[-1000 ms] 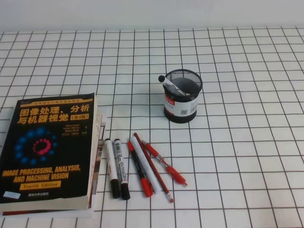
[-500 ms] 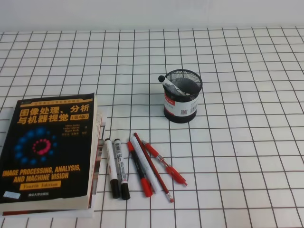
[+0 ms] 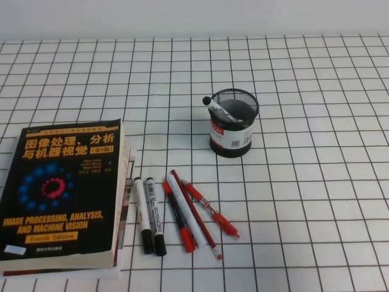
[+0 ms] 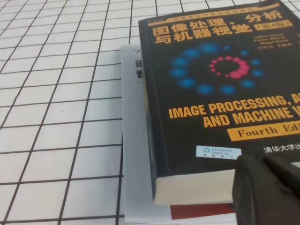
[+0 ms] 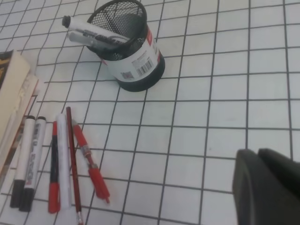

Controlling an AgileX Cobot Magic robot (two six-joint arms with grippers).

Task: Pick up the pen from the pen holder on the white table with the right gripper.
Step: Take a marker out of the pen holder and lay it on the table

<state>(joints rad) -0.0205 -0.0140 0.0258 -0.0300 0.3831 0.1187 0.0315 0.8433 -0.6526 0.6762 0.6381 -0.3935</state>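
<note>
Fingers: right gripper (image 5: 268, 185) shows only as a dark blurred edge at the corner of its wrist view, so open or clenched can't be told; left gripper (image 4: 268, 187) likewise.
Pen: pen (image 5: 96, 37) leans in the pen holder (image 5: 133, 56), tip poking out over the rim.
Progress: nothing grasped; approach, grip and lift all remain.
Holder: round black wire mesh, white barcode label.
Pen body: slim, smooth, white plastic.
Table: white table (image 3: 316, 201), flat, thin black grid.
</note>
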